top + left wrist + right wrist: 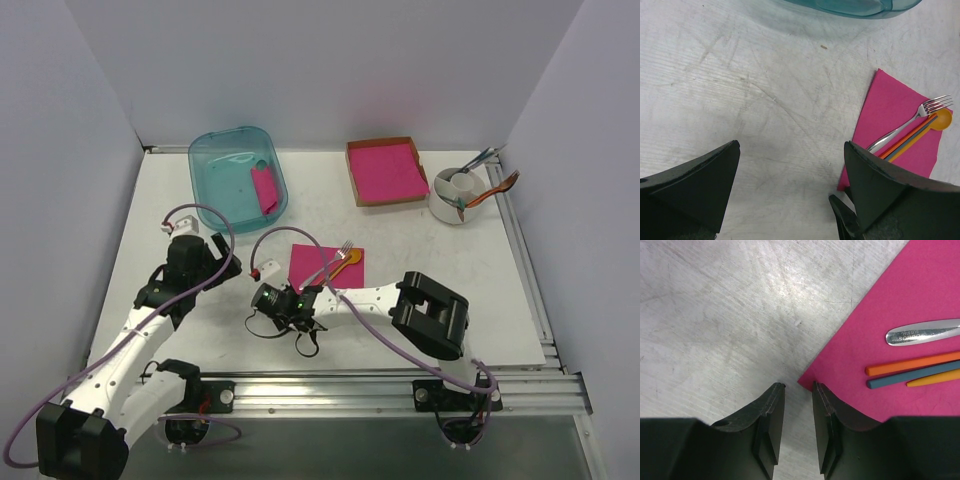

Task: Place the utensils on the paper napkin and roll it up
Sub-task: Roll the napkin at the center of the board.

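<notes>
Scuffed white desk [450, 270], four items.
Paper napkin [308, 265], teal tub [225, 182], cardboard tray [351, 172], possibly a white cup [449, 211].

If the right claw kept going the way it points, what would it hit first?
Probably the near corner of the pink napkin, flat on the table just ahead of the right gripper, in line with the narrow gap between its fingers. Its height above the sheet is unclear.

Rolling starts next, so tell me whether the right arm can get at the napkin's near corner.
Probably yes. The right gripper sits just short of the corner of the napkin, jaws slightly apart, with nothing in the way; the fork and spoon lie further in.
</notes>
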{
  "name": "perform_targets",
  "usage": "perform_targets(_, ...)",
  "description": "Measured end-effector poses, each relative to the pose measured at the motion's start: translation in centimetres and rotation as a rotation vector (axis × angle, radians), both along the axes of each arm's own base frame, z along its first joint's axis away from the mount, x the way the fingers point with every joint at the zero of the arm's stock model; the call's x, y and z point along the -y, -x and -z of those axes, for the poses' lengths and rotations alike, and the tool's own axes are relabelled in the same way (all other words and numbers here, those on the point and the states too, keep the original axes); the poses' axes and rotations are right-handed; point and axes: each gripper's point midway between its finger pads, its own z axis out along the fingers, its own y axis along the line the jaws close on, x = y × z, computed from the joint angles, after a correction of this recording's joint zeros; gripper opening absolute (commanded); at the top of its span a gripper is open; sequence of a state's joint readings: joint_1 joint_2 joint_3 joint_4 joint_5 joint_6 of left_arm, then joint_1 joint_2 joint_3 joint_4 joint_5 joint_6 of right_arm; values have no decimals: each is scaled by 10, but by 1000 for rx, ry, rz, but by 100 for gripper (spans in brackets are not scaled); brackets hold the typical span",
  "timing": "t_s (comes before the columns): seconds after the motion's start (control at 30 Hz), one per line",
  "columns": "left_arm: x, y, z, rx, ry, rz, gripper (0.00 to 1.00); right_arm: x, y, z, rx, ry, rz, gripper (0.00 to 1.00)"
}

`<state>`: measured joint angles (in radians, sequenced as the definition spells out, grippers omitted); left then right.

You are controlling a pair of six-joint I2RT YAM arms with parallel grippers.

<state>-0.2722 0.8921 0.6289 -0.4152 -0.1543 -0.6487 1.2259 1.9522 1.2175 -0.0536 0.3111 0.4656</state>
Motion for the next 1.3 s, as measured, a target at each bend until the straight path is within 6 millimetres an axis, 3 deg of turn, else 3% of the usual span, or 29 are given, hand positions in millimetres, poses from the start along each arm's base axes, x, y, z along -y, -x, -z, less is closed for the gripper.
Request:
perform_targets(0.17,2,0,1,1,5,8,94,0,-2,0,18,15,6,27)
perform_targets(0.6,3,0,3,-2,8,20,94,0,-8,0,50,40,7,0)
perform_targets(1.07,5,1,13,10,-3,53,95,3,-12,-4,73,52,5,0)
perform_targets(1.1,5,1,15,10,-6,55,95,3,-12,-5,74,50,5,5)
perform_targets(1.13,5,2,15,11,-8,58,95,3,-13,-6,75,50,4,23)
perform_targets(1.17,5,2,15,16,-10,61,95,3,-14,-7,75,45,8,30)
perform_targets(1.3,5,3,7,55,-5,68,95,4,-16,-10,82,45,8,35)
